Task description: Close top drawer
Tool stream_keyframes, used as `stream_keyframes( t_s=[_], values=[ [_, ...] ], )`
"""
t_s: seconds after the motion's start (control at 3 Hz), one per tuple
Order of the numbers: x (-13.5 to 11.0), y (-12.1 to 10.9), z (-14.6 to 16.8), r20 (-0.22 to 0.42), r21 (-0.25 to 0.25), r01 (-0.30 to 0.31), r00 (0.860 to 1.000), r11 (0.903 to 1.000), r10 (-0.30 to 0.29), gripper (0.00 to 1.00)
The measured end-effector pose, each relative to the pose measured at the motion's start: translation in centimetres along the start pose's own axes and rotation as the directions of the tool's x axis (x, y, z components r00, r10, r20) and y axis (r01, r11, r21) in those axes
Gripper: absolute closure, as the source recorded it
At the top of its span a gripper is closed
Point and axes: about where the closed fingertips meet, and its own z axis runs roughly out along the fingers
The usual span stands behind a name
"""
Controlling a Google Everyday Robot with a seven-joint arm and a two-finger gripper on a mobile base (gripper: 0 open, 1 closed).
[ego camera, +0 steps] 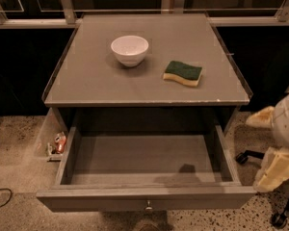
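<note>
The robot's cream-and-white gripper point(275, 167) hangs at the right edge of the scene, low beside the cabinet, with a rounded white arm housing point(286, 121) just above it. It is open. It holds nothing that can be seen.

Just to its left is the top drawer point(96, 199), a wide, shallow grey wooden drawer pulled far out from under the tabletop. The drawer's right front corner lies just beside the gripper, though contact cannot be made out. A small round metal knob point(148, 206) sits at the centre of the flat front, well apart from the gripper. A small shadow falls on the drawer's floor near the right side.

On the flat grey cabinet top point(86, 83) stand a round white bowl point(129, 50) and, to its right and apart from it, a green-topped yellow sponge point(183, 73).

On the speckled floor point(19, 172) left of the drawer lies a small red-and-white item point(58, 144), with any print on it too small to read. A black wheeled chair base point(249, 155) shows behind the gripper.
</note>
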Motion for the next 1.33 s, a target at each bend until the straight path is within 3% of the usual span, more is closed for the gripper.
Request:
stream_keyframes(
  t_s=[0.33,1.0,1.33],
  values=[
    [2.8,3.1,4.5,0.026,-0.014,-0.011,1.000,0.9998,0.011,0.42],
    [3.2,3.4,5.3,0.023,-0.014,-0.013,1.000,0.9998,0.014,0.89],
    [3.4,4.3,7.5,0.067,-0.030,-0.025,0.997,0.9992,0.027,1.00]
  ],
)
